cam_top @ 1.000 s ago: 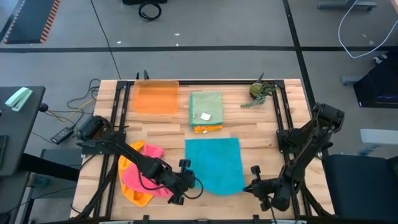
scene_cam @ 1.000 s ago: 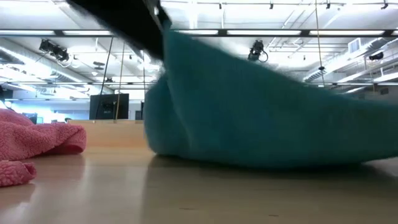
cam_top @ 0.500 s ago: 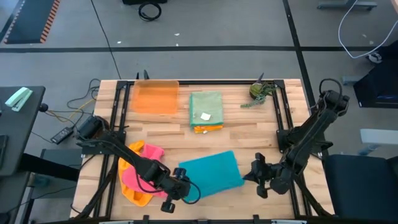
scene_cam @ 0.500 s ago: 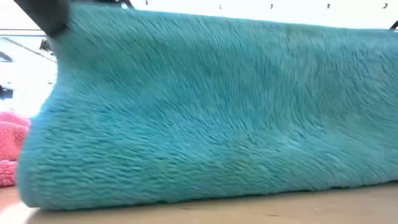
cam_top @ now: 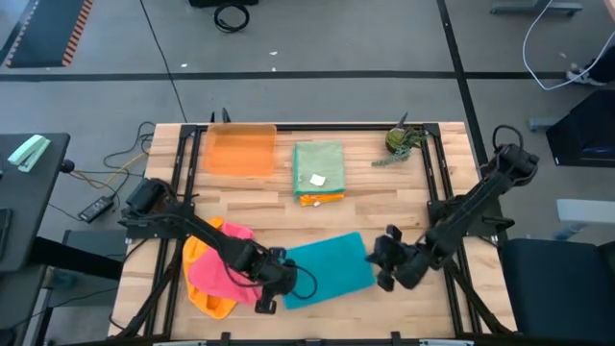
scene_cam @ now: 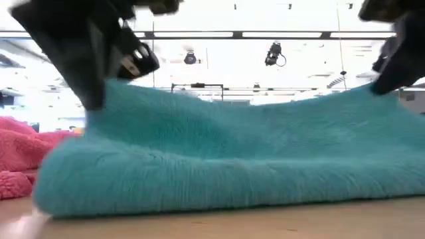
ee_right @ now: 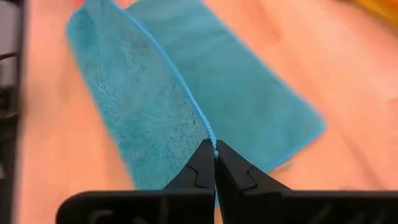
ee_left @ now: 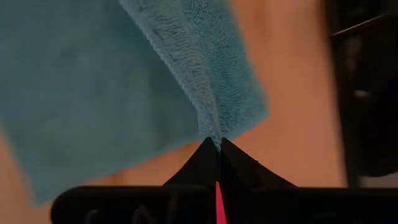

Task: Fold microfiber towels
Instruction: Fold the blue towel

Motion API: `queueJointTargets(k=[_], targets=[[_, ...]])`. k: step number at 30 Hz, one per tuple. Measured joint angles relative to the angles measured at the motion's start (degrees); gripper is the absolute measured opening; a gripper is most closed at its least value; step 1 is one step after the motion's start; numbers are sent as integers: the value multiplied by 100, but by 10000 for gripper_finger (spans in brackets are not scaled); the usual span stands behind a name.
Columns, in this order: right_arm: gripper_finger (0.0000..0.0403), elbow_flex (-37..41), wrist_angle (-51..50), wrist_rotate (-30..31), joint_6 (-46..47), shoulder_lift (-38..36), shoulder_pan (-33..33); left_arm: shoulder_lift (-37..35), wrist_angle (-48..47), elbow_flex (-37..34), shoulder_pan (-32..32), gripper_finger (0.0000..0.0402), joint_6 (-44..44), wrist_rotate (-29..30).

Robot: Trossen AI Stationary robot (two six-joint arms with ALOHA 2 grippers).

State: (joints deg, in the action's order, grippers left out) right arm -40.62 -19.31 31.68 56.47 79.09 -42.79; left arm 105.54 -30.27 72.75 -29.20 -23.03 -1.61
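Teal-blue towel is being folded in half on the near part of the wooden desk, between the two arms.

Left end effector low at the towel's near-left corner, fingers pinched tight on the upper layer's edge; left wrist view shows the hem caught between the tips.

Right end effector at the towel's right side, likewise clamped on a corner of the top layer, held well above the lower layer.

Pink and yellow towels heaped left of the teal one.

Folded sage green towel on an orange towel at the far centre, beside the translucent orange tray.
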Motion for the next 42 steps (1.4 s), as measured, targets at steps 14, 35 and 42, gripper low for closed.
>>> queueJointTargets(k=[14, 35, 42], targets=[[3, 0, -509, -39, -649, 1, 960, 2, -1050, -2, 756, 10, 605, 49], [91, 50, -477, -22, -1096, -4, 1511, 2, -1513, -2, 1068, 78, 225, 294], [132, 52, -383, -682, -605, -139, 1372, -23, -1757, -2, 1048, 101, 77, 959]])
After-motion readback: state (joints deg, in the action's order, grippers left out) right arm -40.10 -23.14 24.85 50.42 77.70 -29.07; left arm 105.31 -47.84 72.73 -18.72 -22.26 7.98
